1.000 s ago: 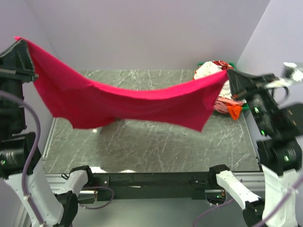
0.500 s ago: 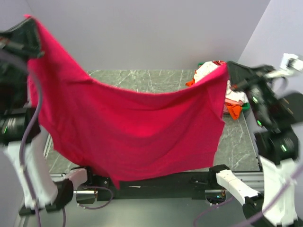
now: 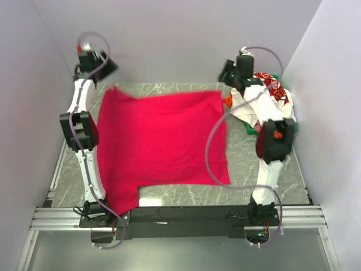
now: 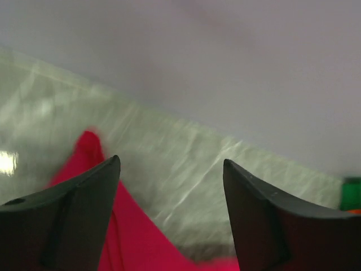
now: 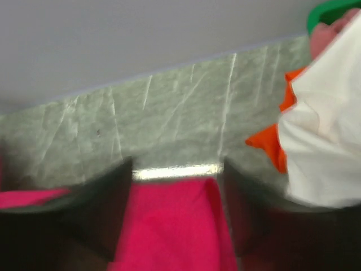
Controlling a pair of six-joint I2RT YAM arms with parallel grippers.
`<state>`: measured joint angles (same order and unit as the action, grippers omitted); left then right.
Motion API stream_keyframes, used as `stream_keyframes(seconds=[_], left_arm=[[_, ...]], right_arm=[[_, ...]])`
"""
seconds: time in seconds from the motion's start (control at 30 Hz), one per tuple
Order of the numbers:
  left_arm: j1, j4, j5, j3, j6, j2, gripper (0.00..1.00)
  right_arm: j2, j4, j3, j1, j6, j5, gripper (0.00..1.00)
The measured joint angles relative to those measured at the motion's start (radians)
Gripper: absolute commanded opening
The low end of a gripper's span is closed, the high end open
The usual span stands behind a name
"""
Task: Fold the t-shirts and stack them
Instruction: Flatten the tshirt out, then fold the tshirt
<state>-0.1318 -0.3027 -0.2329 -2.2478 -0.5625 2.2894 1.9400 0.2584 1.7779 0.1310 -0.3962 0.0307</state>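
**Desk:** Where's the red one?

**Op:** Crimson t-shirt (image 3: 161, 141) lies spread open on the counter (image 3: 169, 195), left of centre. It looks mostly flat to me. One sleeve sticks out at the near left corner and reaches the counter's front edge. The far hem is blurred in my overhead view.

**Desk:** Tools?

**Op:** Left tool (image 4: 170, 169) is over the shirt's far left corner, jaws apart. Through the gap on my left wrist view I see bare counter and the back wall (image 4: 225, 56), with nothing pinched. The shirt's corner shows low, beside the finger at the left of that view. Right tool (image 5: 176, 180) is over the far right corner. That wrist view is smeared, but I make out both fingers standing apart. Red cloth lies below the gap, not clamped.

**Desk:** The other shirts?

**Op:** Heaped in the far right corner of the counter. White t-shirt (image 5: 321, 152) sits on top, and I see its red-and-black print from overhead. Orange cloth (image 5: 269, 141) pokes out under it toward the crimson shirt. At the back of the heap there's a scrap of green cloth (image 5: 333, 10) and some pink cloth (image 5: 324, 35). The heap sits just beside the crimson shirt's far right corner. On my right wrist view a strip of counter shows between the orange and the red.
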Motion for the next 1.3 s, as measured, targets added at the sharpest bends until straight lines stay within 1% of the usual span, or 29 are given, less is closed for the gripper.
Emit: stream_keyframes(seconds=[0.03,0.1,0.17,0.27,0.33,0.47,0.53,0.6,0.7,0.8,1.13,1.3], left_arm=[[0.0,-0.027,-0.003,-0.016,-0.006,0.053,0.82],[0.002,-0.077,-0.005,0.002,-0.011,0.105,0.87],[0.006,-0.073,-0.005,0.093,-0.016,0.081,0.89],[0.016,-0.074,0.002,0.259,-0.022,-0.045,0.9],[0.021,-0.075,0.018,0.359,-0.025,-0.162,0.89],[0.029,-0.08,0.058,0.52,-0.029,-0.37,0.9],[0.029,-0.074,0.082,0.602,-0.029,-0.447,0.9],[0.027,-0.08,0.102,0.676,-0.029,-0.491,0.91],[0.018,-0.088,0.126,0.767,-0.032,-0.498,0.91],[0.006,-0.114,0.126,0.822,-0.04,-0.489,0.91],[-0.035,-0.117,0.132,0.85,-0.051,-0.457,0.91],[-0.04,-0.117,0.133,0.87,-0.043,-0.384,0.91]], right_arm=[[0.086,0.029,0.081,-0.002,0.005,0.012,0.86],[0.186,0.05,0.167,-0.006,0.024,0.035,0.87],[0.195,0.068,0.159,-0.006,0.028,0.063,0.87],[0.145,0.063,0.132,-0.003,0.04,0.102,0.88],[0.093,0.067,0.109,0.001,0.055,0.134,0.87],[0.0,0.061,0.029,0.024,0.088,0.204,0.86],[-0.027,0.055,-0.027,0.043,0.103,0.258,0.86],[-0.026,0.061,-0.067,0.064,0.118,0.314,0.85],[0.003,0.081,-0.103,0.097,0.147,0.377,0.85],[0.043,0.094,-0.117,0.119,0.159,0.436,0.85],[0.145,0.102,-0.15,0.106,0.149,0.521,0.85],[0.22,0.116,-0.15,0.095,0.135,0.531,0.85]])
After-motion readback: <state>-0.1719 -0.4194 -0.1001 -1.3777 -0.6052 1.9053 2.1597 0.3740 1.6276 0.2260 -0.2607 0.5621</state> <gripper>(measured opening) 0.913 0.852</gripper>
